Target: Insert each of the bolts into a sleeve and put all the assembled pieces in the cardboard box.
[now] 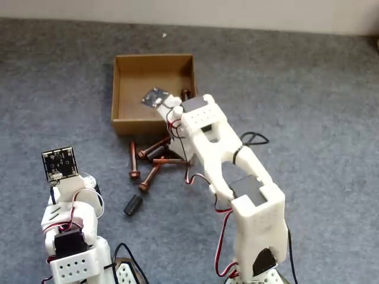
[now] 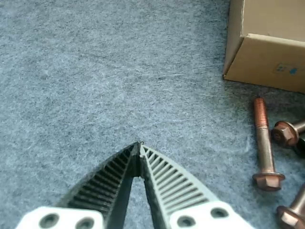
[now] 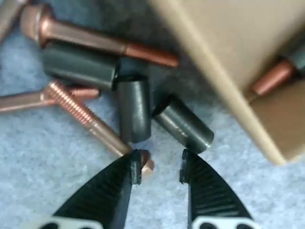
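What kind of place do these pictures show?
Probably a robotics test bench: two small white arms at a grey felt-covered table, with loose copper-coloured bolts, black sleeves and a cardboard box.

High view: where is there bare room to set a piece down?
Bare: grey carpet right of the brown cardboard box, and left of it. Crowded: by the box's near wall, where copper bolts and black cylindrical sleeves lie beneath the right gripper.

I can read no text, number or sign anywhere. The only print I see is a small bluish mark (image 2: 286, 70) on the outer wall of the cardboard box (image 2: 259, 55), too blurred for me to make out.
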{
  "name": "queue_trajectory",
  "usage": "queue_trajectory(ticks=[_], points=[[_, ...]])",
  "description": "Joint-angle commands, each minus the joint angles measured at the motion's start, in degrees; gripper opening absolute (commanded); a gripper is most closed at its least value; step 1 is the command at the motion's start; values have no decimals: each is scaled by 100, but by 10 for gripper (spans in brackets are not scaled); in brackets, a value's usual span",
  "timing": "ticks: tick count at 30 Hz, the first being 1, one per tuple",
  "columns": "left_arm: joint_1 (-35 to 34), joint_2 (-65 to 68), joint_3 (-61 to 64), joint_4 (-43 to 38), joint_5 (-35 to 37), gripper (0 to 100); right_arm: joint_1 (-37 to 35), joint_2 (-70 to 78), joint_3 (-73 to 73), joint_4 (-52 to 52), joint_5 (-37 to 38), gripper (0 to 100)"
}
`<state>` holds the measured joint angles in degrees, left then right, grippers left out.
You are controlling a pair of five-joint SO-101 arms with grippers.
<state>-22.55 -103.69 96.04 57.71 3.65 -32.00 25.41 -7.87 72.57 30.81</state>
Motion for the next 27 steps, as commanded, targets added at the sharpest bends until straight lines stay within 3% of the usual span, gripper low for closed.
queue_trajectory(ticks=[1,27], points=[[-4,-40,110,-141,-79,7,57,-145,-409,4,70,134],[-13,-40,110,-141,-79,7,48,-92,-514,-321,1125,134]])
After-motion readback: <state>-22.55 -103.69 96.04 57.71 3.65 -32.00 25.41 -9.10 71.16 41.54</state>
